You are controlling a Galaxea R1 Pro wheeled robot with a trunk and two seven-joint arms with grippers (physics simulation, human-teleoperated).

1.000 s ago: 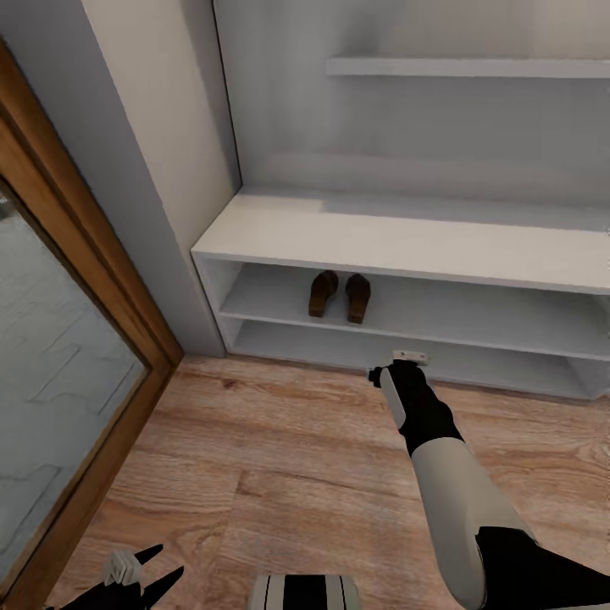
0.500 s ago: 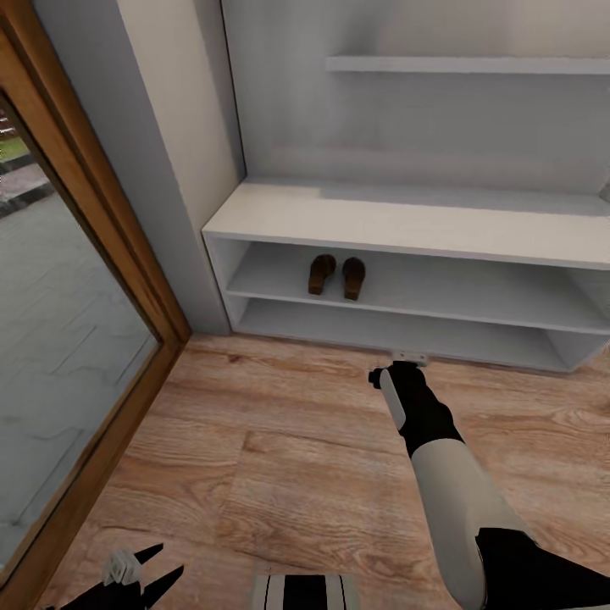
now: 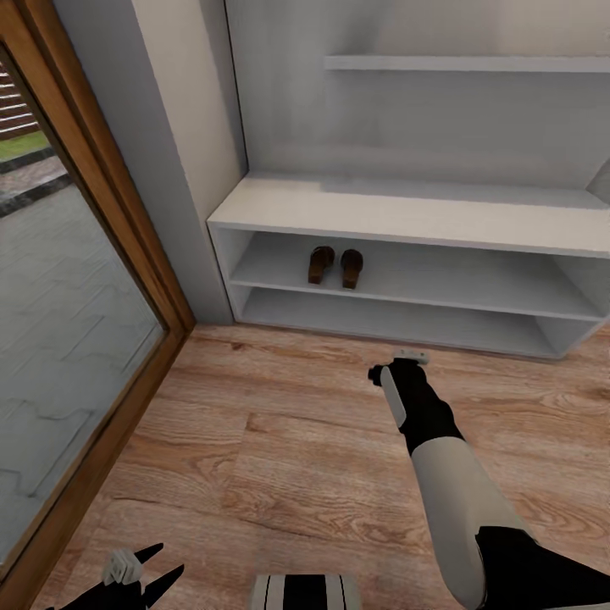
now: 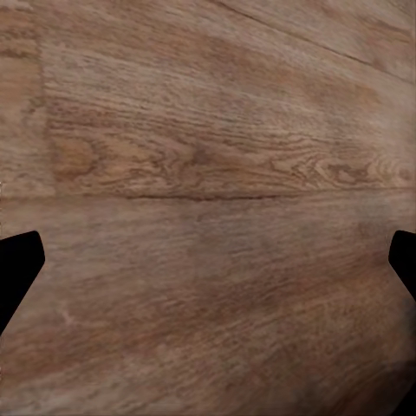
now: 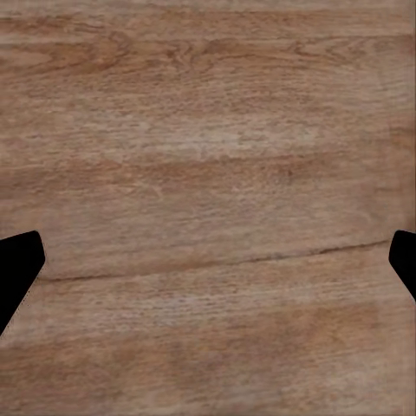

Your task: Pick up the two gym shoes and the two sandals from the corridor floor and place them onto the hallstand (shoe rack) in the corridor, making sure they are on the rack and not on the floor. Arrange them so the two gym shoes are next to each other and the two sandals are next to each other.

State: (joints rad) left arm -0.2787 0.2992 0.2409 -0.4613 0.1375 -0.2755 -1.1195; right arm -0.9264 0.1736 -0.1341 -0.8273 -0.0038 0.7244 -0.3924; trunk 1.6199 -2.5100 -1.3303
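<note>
— How far along are you?

— About halfway, by my reading. The two sandals (image 3: 336, 266) sit side by side on the upper open shelf of the hallstand (image 3: 407, 219), toward its door-side end, off the floor and next to each other. That half looks finished.

— And the gym shoes?

— I see none on the hallstand's shelves or bench top, and none on the stretch of corridor floor (image 3: 296, 440) in front of it. I judge they are yet to be fetched, from somewhere outside these views.

— What are your hands doing?

— My right gripper (image 3: 398, 366) hangs over the floor just in front of the hallstand's lowest shelf, arm stretched forward. Its wrist camera shows bare planks with the dark fingertips (image 5: 19, 260) far out at the two edges, so the jaws stand wide and carry nothing. My left gripper (image 3: 151, 572) is low beside my base, well away from the hallstand, near the glass door (image 3: 59, 280). Its fingers (image 4: 17, 256) are spread wide too, with bare wood grain between them.

— So what is left?

— Find both sneakers, lift each one, and set them together on the hallstand. There is plenty of free shelf beside the sandals and the whole bench top is free, so room should not be the trouble. Locating the shoes comes first.
</note>
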